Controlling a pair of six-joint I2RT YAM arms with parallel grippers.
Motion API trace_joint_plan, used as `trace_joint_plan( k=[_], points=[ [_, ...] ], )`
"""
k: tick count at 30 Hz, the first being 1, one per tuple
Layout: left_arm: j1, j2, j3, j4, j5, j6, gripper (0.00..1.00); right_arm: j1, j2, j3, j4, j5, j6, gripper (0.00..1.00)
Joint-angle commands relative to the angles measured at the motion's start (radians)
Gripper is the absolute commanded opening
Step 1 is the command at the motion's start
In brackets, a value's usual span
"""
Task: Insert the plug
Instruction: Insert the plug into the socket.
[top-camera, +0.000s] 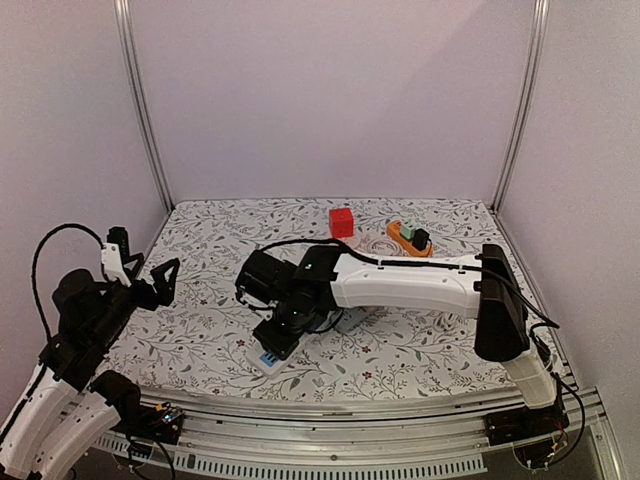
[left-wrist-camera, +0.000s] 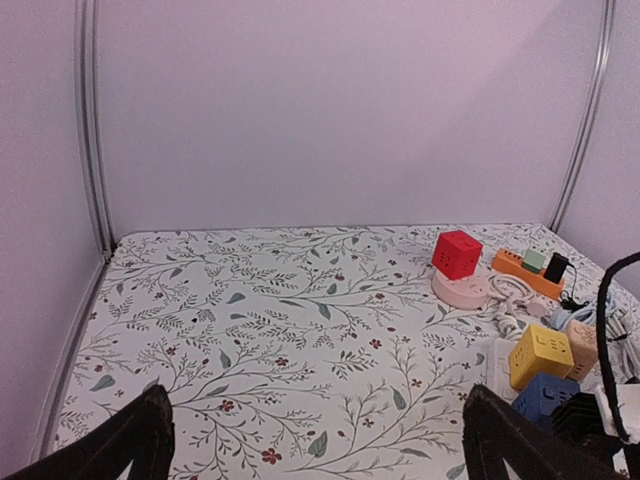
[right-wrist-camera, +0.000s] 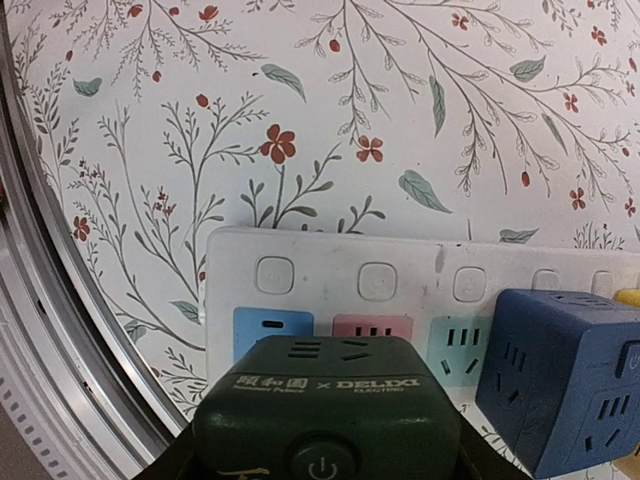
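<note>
My right gripper (right-wrist-camera: 325, 468) is shut on a dark green cube plug (right-wrist-camera: 330, 405) marked DELIXI, with a power button on its face. It sits low over the near edge of a white power strip (right-wrist-camera: 400, 255), in front of the strip's blue (right-wrist-camera: 270, 325) and pink (right-wrist-camera: 372, 326) sockets. I cannot tell whether the plug is seated. A blue cube (right-wrist-camera: 560, 375) sits on the strip to the right. In the top view the right gripper (top-camera: 275, 335) is over the strip's left end (top-camera: 262, 362). My left gripper (top-camera: 165, 280) is open and empty, raised at the far left.
In the left wrist view a red cube (left-wrist-camera: 457, 253) stands on a pink round strip (left-wrist-camera: 462, 290), with an orange strip (left-wrist-camera: 520, 270) to its right. A yellow cube (left-wrist-camera: 540, 353), a blue cube (left-wrist-camera: 542, 395) and white cables (left-wrist-camera: 510, 300) lie at the right. The metal table rail (right-wrist-camera: 60, 380) runs close by.
</note>
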Motion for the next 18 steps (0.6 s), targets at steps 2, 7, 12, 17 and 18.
trace_joint_plan(
  k=[2,7,12,17,18],
  points=[
    [0.014,0.001,-0.019,0.017,0.015,-0.007,0.99,-0.016,0.019,0.049,0.009,0.024,-0.039,0.0],
    [0.017,0.003,-0.022,0.02,0.014,-0.007,0.99,-0.019,0.028,0.049,-0.006,0.035,-0.052,0.0],
    [0.017,0.006,-0.023,0.022,0.019,-0.006,1.0,-0.021,0.049,0.049,-0.008,0.037,-0.059,0.0],
    [0.021,0.004,-0.026,0.025,0.02,-0.007,1.0,-0.022,0.072,0.049,-0.013,0.033,-0.06,0.0],
    [0.021,0.004,-0.026,0.026,0.021,-0.007,1.0,-0.021,0.077,0.047,-0.015,0.039,-0.061,0.0]
  ],
)
